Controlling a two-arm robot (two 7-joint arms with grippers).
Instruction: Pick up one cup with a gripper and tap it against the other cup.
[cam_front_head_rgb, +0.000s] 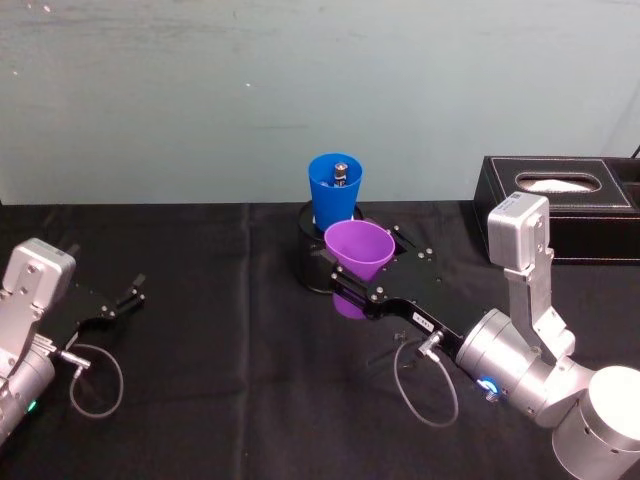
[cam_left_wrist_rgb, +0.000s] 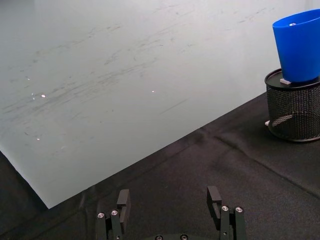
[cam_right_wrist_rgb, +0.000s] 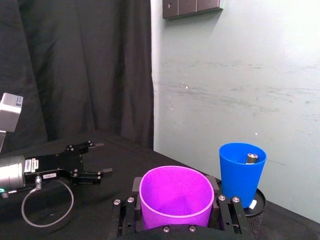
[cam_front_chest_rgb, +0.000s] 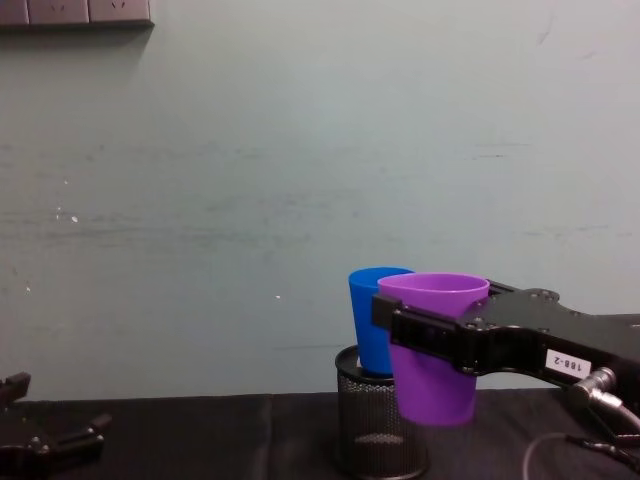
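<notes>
My right gripper (cam_front_head_rgb: 362, 278) is shut on the purple cup (cam_front_head_rgb: 358, 251) and holds it upright above the table, its labelled black jaws clamped on the cup's sides (cam_front_chest_rgb: 432, 335). The blue cup (cam_front_head_rgb: 334, 190) stands just behind it, on the closed top of an upturned black wire-mesh pen holder (cam_front_chest_rgb: 378, 425). In the chest view the purple cup overlaps the blue cup (cam_front_chest_rgb: 374, 318); whether they touch I cannot tell. The right wrist view shows the purple cup (cam_right_wrist_rgb: 176, 197) between the fingers and the blue cup (cam_right_wrist_rgb: 242, 172) beyond. My left gripper (cam_front_head_rgb: 128, 296) rests open at the table's left.
A black tissue box (cam_front_head_rgb: 560, 205) sits at the back right near the wall. The table carries a black cloth (cam_front_head_rgb: 220, 380). A pale wall (cam_front_head_rgb: 300, 90) runs close behind the cups. Cable loops hang from both wrists.
</notes>
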